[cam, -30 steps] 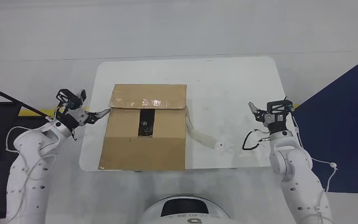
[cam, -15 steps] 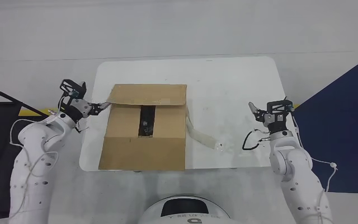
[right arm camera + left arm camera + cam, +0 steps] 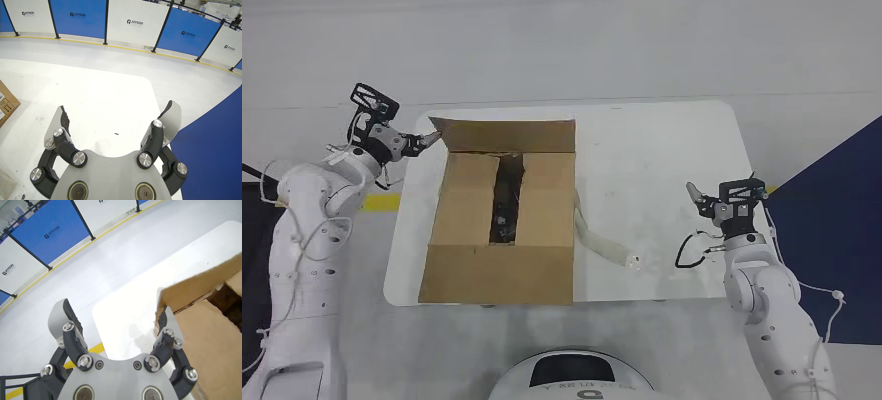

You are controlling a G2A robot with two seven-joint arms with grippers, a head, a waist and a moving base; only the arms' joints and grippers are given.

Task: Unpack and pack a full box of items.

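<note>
A brown cardboard box [image 3: 498,230] sits on the left half of the white table [image 3: 662,150]. Its far flap [image 3: 504,135] stands raised, and a narrow gap [image 3: 505,205] between the two inner flaps shows dark items inside. My left gripper [image 3: 425,139] is at the flap's far-left corner. In the left wrist view the left gripper [image 3: 115,306] is open, with one fingertip [image 3: 164,315] pressed under the corner of the far flap [image 3: 198,285]. My right gripper [image 3: 725,190] hangs open over the table's right edge; in the right wrist view the right gripper [image 3: 117,111] holds nothing.
A pale strip of tape [image 3: 602,243] trails from the box's right side onto the table. The box's near flap [image 3: 497,275] lies folded out toward the front edge. Bare tabletop [image 3: 105,91] stretches between the box and the right gripper.
My left gripper has moved toward the far side of the table, lifting the far flap from lying on the box to standing up. The right arm has not moved.
</note>
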